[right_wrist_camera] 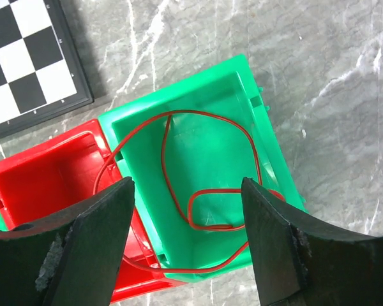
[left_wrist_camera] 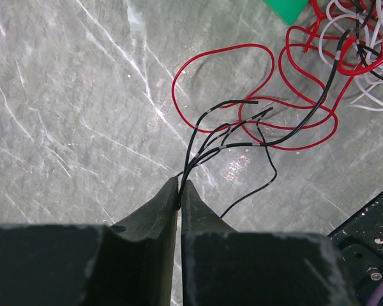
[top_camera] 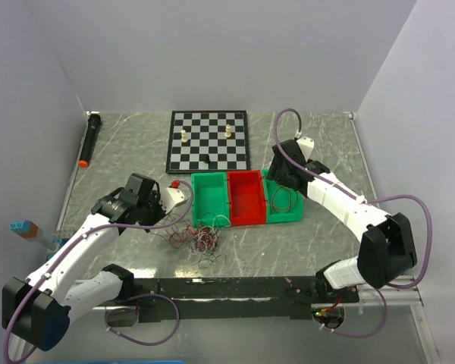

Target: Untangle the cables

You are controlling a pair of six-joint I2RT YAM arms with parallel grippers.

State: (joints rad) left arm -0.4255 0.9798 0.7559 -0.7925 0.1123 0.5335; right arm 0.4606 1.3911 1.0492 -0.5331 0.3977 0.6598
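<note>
The cables form a red, black and white tangle on the marble table in front of the bins. In the left wrist view my left gripper is shut on a few thin black cables that run toward the tangle, past a loose red loop. From above, the left gripper sits just left of the tangle. My right gripper hangs open over the right green bin, where one red cable lies in loops, one strand draped over the rim. Nothing is between its fingers.
Three bins stand in a row: green, red, green. Behind them lies a chessboard with a few pieces. A black marker with an orange tip lies at the far left, and a blue-orange block sits at the left edge.
</note>
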